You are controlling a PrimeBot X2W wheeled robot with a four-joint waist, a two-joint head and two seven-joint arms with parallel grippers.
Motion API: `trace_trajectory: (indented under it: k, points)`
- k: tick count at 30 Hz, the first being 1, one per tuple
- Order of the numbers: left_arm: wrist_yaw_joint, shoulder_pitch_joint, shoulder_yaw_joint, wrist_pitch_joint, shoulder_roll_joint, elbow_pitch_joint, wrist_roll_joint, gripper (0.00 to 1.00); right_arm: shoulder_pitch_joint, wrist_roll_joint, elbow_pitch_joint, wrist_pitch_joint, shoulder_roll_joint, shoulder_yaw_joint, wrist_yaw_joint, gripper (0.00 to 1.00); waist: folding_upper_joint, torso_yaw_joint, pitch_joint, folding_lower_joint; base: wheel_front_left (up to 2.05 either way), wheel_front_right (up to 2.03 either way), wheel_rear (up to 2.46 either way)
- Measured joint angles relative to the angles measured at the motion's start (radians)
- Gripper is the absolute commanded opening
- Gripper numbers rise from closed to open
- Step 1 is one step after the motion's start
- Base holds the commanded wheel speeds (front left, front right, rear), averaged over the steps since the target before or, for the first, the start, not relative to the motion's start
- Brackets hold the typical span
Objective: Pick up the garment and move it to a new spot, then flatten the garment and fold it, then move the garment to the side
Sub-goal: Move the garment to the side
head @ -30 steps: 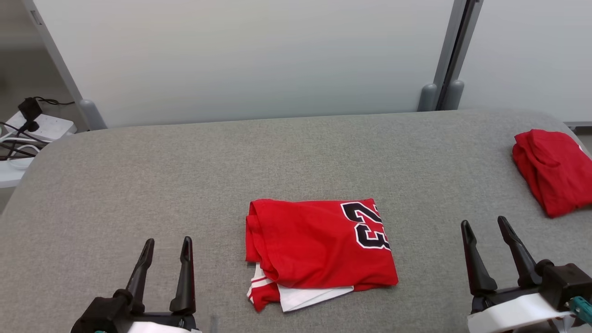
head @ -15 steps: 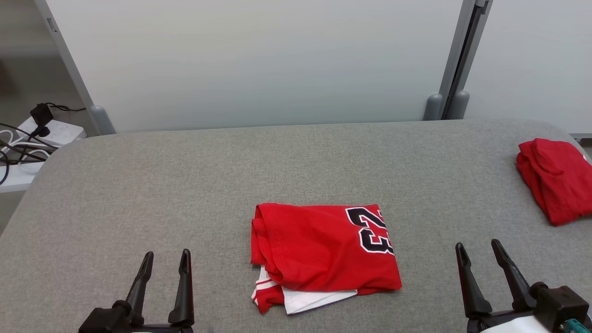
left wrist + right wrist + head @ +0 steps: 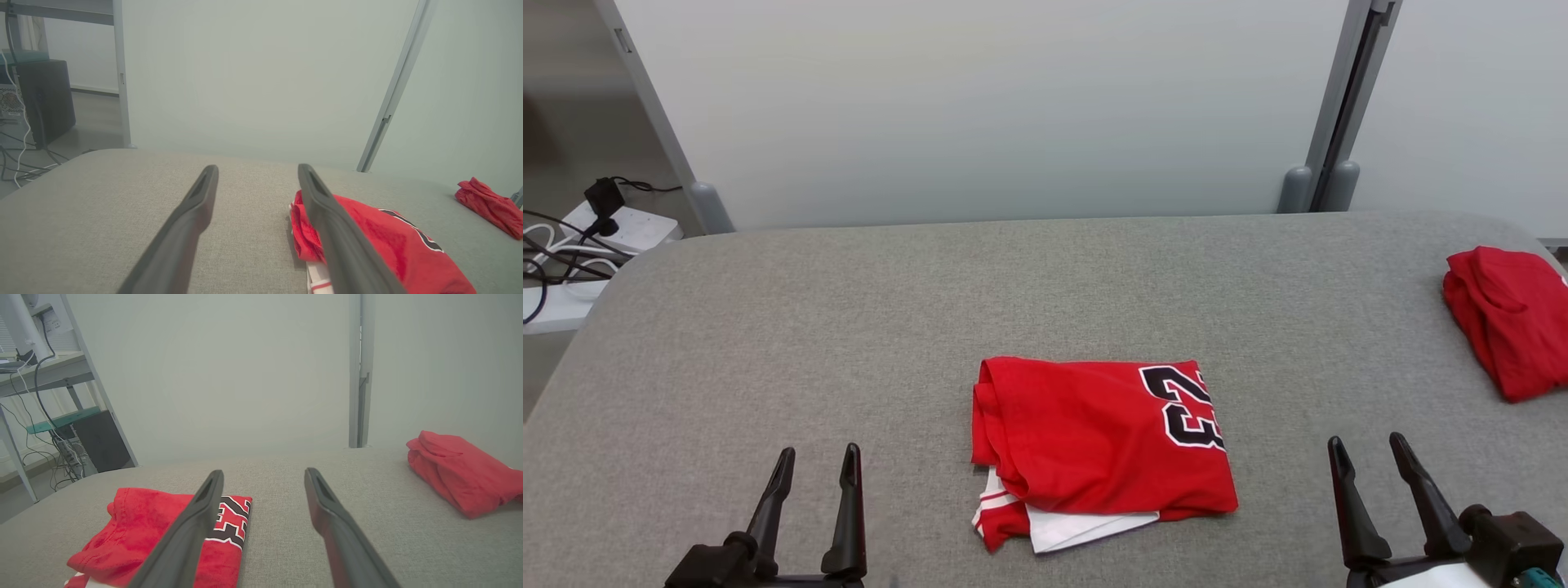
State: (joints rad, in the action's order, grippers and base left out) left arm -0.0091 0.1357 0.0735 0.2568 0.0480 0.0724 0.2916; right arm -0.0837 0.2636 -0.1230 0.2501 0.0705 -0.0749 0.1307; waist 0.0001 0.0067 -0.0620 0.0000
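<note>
Head camera: you look down on the grey table (image 3: pixel 768 327), facing 12 o'clock. Wrist cameras: low over the surface at your 7 and 5 o'clock, facing forward. All three share the folded red garment (image 3: pixel 1094 441) and red bundle (image 3: pixel 1507 322).

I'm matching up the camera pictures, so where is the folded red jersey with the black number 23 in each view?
Head view: the folded red jersey with the black number 23 lies at lower centre.
Left wrist view: the jersey is at lower right.
Right wrist view: the jersey is at lower left.
Shared landmark: the bunched red garment, at the right in all.
</note>
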Motion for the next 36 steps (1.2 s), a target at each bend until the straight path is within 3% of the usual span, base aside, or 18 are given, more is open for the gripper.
trace_trajectory:
  k: [7, 16, 22, 36]
  points:
    - [0.000, -0.001, 0.007, 0.000, 0.000, 0.003, -0.009, 1.00, 0.038, 0.106, -0.132, 0.000, -0.006, -0.036, 0.000, 1.00, 0.0000, 0.034, 0.022, 0.0000, 0.00, 0.00, 0.00]
    - [0.000, -0.009, 0.034, 0.000, 0.000, 0.004, -0.009, 1.00, 0.259, 0.302, -0.379, 0.000, 0.002, -0.073, 0.000, 1.00, 0.0000, 0.087, 0.057, 0.0000, 0.00, 0.00, 0.00]
    - [0.002, -0.026, 0.053, 0.000, 0.000, 0.005, -0.010, 1.00, 0.372, 0.415, -0.568, 0.000, 0.038, -0.157, 0.000, 1.00, 0.0000, 0.129, 0.077, 0.0000, 0.00, 0.00, 0.00]
    - [0.011, -0.067, 0.086, 0.000, 0.000, 0.003, -0.001, 1.00, 0.483, 0.628, -0.785, -0.023, 0.064, -0.279, 0.000, 1.00, 0.0000, 0.211, 0.147, 0.0000, 0.00, 0.00, 0.00]
